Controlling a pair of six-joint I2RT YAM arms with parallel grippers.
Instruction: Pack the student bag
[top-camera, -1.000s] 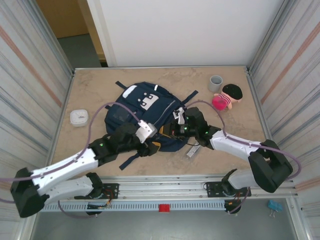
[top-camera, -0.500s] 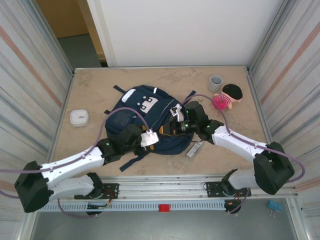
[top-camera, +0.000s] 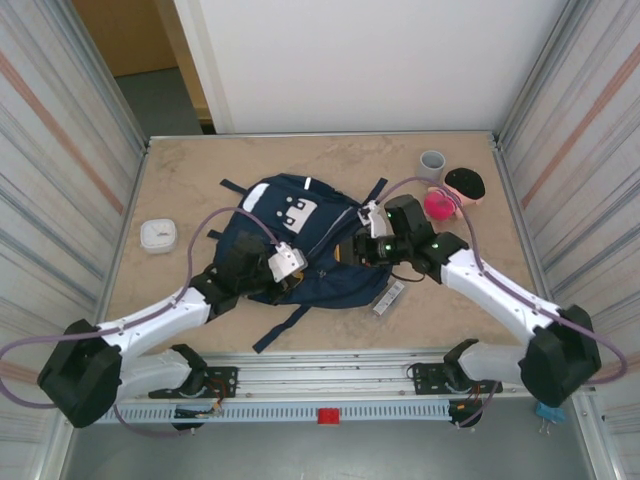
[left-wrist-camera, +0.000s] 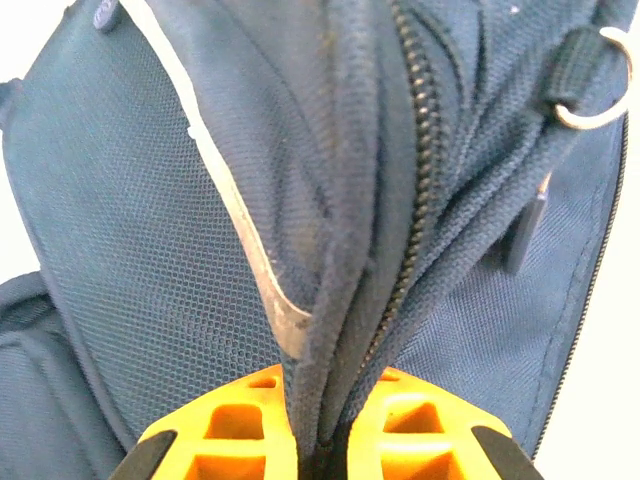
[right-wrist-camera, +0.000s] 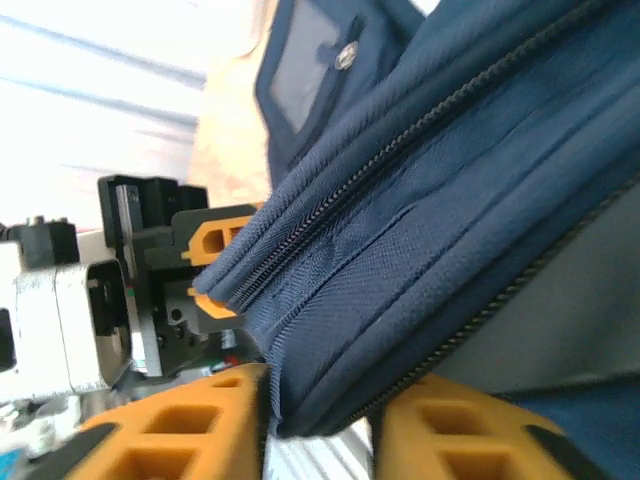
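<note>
Top external view had the student bag (top-camera: 300, 235) lying flat in the middle of the counter (top-camera: 200, 170), with both arms reaching onto its lower half from either side.

In the left wrist view, the left claw (left-wrist-camera: 320, 445) was pinched together on a ridge of the bag's navy fabric. Its orange fingers (left-wrist-camera: 240, 435) met either side of the fold at the bottom centre of the frame, right beside the zipper (left-wrist-camera: 420, 180). The teeth of that zipper looked parted, and a metal ring (left-wrist-camera: 590, 90) hung at the upper right.

In the right wrist view, the right claw (right-wrist-camera: 320, 445) stood with its jaws apart and the bag's seamed edge lying between them. Whether they pressed on the cloth could not be told.

Around the bag, the loose items lay out on the counter:
- a doll (top-camera: 460, 188) and a grey cup (top-camera: 432, 165) at the upper right
- a white round case (top-camera: 158, 235) at the left
- a small silver item (top-camera: 388, 297) just beside the bag's lower right edge

Judging by this, packing had barely begun. An opening showed in the bag, but nothing could be seen inside it. Loading those things seemed left to do.
</note>
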